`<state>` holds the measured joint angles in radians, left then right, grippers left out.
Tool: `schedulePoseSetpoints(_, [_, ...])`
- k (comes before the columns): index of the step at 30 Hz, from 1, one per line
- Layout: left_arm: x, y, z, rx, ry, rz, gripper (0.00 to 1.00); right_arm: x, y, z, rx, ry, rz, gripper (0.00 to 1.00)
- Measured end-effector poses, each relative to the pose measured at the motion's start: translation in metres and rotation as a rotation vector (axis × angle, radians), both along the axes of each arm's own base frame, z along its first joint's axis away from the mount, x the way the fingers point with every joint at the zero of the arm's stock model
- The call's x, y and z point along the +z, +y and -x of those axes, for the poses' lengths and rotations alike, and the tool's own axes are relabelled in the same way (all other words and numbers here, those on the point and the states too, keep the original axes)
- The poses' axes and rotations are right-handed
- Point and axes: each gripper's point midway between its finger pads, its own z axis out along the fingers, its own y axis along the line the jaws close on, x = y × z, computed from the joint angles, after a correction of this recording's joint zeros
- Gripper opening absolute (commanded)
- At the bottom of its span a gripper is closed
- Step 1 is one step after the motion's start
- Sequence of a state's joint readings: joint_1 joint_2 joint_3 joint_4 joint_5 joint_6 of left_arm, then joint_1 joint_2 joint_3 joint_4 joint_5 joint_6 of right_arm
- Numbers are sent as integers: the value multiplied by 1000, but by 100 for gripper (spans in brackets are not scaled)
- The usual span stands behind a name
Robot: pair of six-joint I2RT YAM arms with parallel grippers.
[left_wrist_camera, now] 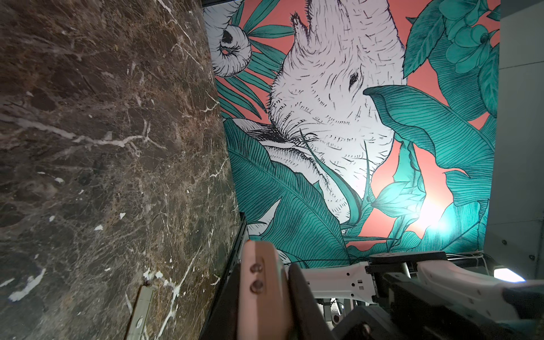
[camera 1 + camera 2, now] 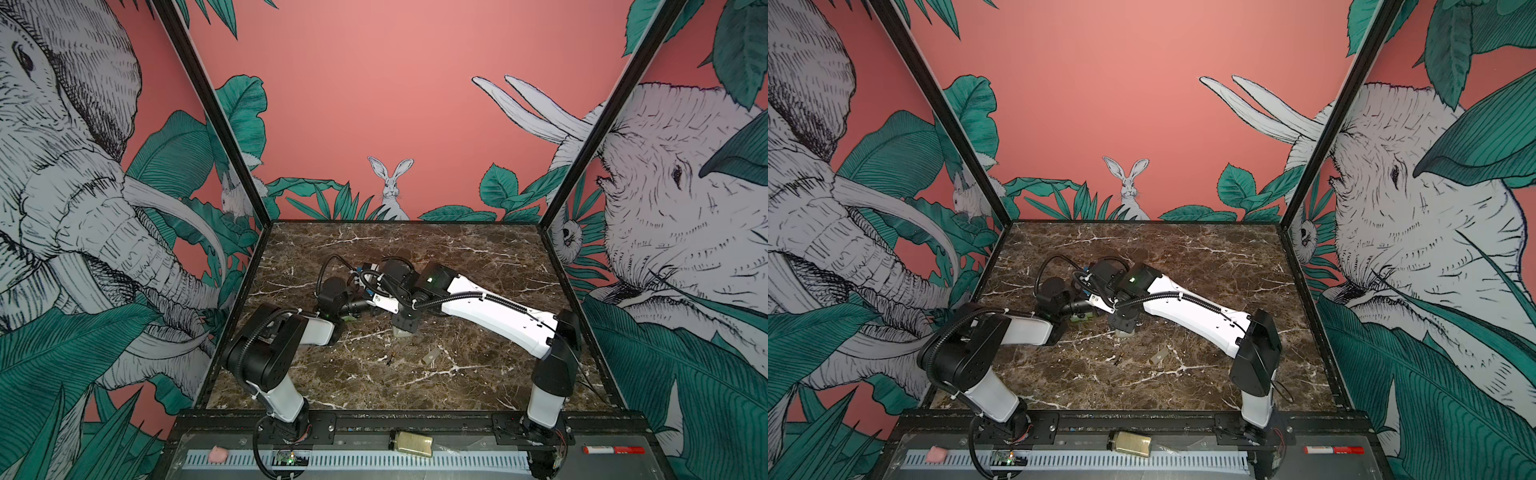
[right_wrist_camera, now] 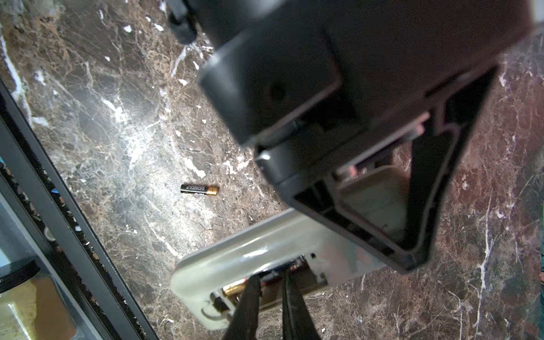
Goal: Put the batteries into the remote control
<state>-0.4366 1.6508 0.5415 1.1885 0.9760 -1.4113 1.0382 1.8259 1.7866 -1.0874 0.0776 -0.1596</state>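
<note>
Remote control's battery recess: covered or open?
Open: the remote control lies back up, a battery visible inside its uncovered recess.

Right gripper (image 2: 405, 327) parked right on top of the remote control (image 2: 399, 333)

It points straight down at the beige remote, tips touching it or nearly so, and honestly I can't tell from up here if the jaws are apart. The left arm (image 2: 318, 330) reaches in from the gripper's left, its end tucked under the right arm's wrist. One battery (image 2: 390, 359) lies loose on the marble table (image 2: 478, 257), camera-side of the gripper, with a small grey plate (image 2: 432, 353) near it.
</note>
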Motion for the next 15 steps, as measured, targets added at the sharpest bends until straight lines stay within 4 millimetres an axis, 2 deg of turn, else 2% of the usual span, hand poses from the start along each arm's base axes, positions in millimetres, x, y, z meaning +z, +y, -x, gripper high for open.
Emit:
schedulePoseSetpoints(4, [1,1,1,2,-1,-16,0,7,7,-7,-77,-7,-64,27])
schedulePoseSetpoints(9, [10,2,1,11,-37,-26,0,23,10,-15,-222,10,-174,28])
schedulePoseSetpoints(15, [7,3,1,19,-36,-42,0,53,-4,-34,-449,37,-346,29])
